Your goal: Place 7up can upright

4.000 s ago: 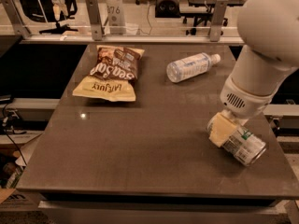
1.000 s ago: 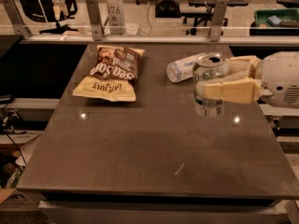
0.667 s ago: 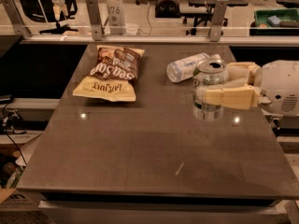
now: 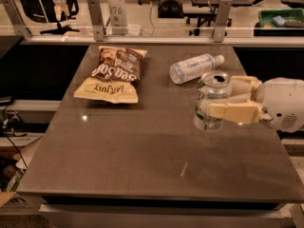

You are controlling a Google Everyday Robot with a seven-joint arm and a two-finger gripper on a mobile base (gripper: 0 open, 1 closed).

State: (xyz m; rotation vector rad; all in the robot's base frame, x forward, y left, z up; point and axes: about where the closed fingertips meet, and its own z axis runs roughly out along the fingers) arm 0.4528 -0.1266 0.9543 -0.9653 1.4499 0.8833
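The 7up can [image 4: 210, 94] is silvery with green marks and is held upright over the right side of the dark table [image 4: 142, 151], its open pull-tab top facing up. My gripper [image 4: 221, 98] reaches in from the right and is shut on the can. One cream finger [image 4: 232, 112] crosses the can's front and the other lies behind it. The can's base is at or just above the table surface; I cannot tell which.
A clear plastic water bottle [image 4: 194, 67] lies on its side just behind the can. A brown and yellow chip bag [image 4: 113, 74] lies at the back left. A railing with metal posts [image 4: 96, 19] runs along the table's far edge.
The can was lying on its side at the front right 4 s ago; it is now held upright further back. Over the last second, gripper and can shifted slightly left and down.
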